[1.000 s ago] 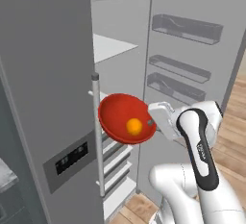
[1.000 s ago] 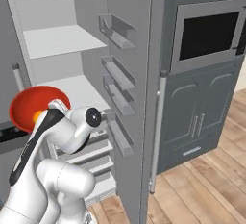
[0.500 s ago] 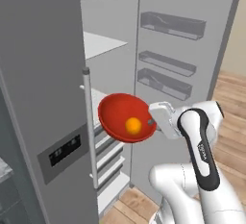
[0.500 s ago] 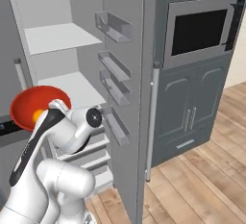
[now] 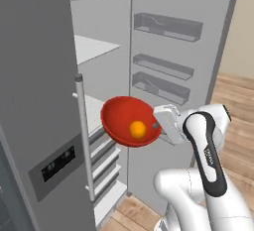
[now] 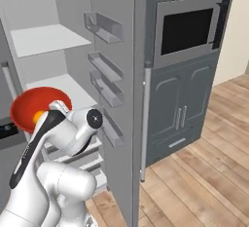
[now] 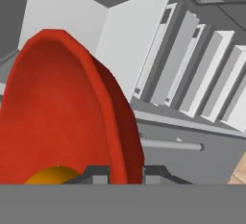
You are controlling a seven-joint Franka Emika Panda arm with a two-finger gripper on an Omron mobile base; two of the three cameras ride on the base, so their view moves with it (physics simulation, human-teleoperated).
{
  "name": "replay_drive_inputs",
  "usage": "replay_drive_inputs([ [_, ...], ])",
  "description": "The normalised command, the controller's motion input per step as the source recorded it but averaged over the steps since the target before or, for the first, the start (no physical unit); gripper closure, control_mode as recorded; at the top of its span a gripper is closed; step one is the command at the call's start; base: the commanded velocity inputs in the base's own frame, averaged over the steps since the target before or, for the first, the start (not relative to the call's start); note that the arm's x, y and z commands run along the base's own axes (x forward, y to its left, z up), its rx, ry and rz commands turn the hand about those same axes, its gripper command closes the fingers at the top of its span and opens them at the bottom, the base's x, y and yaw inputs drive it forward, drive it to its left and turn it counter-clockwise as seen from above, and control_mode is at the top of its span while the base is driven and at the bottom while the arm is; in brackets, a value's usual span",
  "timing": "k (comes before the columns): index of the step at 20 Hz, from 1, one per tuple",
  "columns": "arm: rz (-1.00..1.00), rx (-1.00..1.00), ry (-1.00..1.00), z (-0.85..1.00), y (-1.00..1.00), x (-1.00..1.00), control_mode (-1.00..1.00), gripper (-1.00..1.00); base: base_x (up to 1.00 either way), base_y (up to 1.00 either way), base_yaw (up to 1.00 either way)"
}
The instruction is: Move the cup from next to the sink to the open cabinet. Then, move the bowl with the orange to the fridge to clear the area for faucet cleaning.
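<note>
Pinching the rim of the red bowl point(image 5: 128, 120), the fingers point(image 7: 126, 174) are pressed tight on it, one on each side of the rim. The bowl sticks out past the fingers, tipped up in the air. The orange point(image 5: 137, 128) sits inside the bowl, close to the fingers. Past the bowl is the open fridge point(image 5: 94, 51), with its white shelves and its door bins point(image 5: 167, 26).

In the hand view the orange point(image 7: 54, 175) is mostly cut off at the bottom, and the bowl point(image 7: 62, 117) runs off the left edge. In the right base view the arm hides only the lower right part of the bowl point(image 6: 34, 106).
</note>
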Motion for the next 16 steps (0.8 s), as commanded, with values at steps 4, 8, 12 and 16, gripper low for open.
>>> replay_drive_inputs([
  [4, 0.00, 0.00, 0.00, 0.00, 0.00, 0.00, 1.00, 1.00, 0.86, 0.27, -0.17],
  [8, 0.00, 0.00, 0.00, 0.00, 0.00, 0.00, 1.00, 1.00, 0.72, 0.32, -0.19],
  [12, -0.21, 0.00, 0.00, 0.46, 0.01, 0.03, -1.00, 1.00, 0.12, 0.10, -0.05],
  [16, -0.35, 0.01, 0.00, 0.86, 0.00, 0.00, -1.00, 1.00, 0.00, 0.00, 0.00],
])
